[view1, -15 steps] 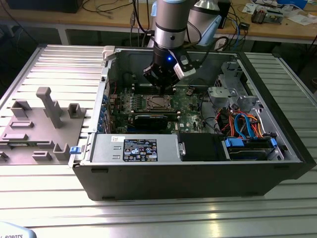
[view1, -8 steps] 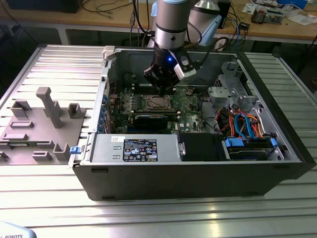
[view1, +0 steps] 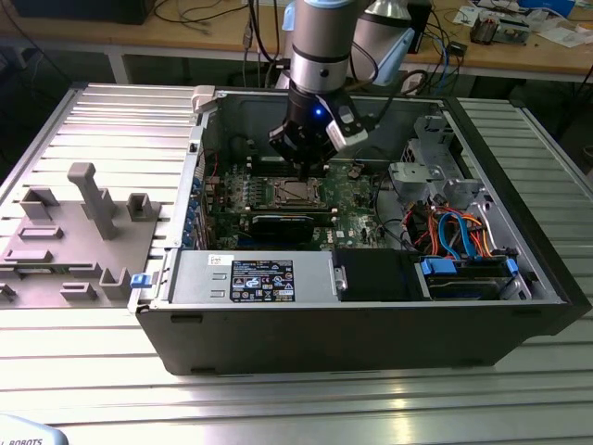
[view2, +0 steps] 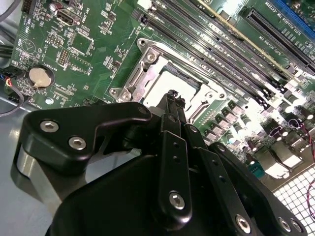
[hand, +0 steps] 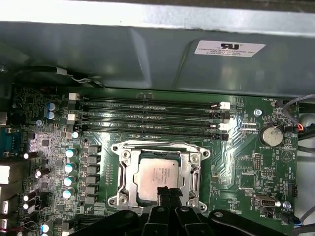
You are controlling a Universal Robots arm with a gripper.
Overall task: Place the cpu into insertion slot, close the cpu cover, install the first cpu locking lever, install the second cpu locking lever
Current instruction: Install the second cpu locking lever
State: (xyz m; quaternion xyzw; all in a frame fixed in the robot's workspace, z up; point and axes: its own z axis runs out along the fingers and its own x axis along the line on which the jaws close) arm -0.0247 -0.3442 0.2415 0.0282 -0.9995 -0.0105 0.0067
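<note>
The end effector (hand: 169,192), fingers pinched together holding nothing, hovers above the cpu (hand: 158,175) seated under the cpu cover (hand: 129,178).

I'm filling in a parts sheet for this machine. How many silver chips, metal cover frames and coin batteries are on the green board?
silver chip: 1
metal cover frame: 1
coin battery: 1
Total: 3
</note>
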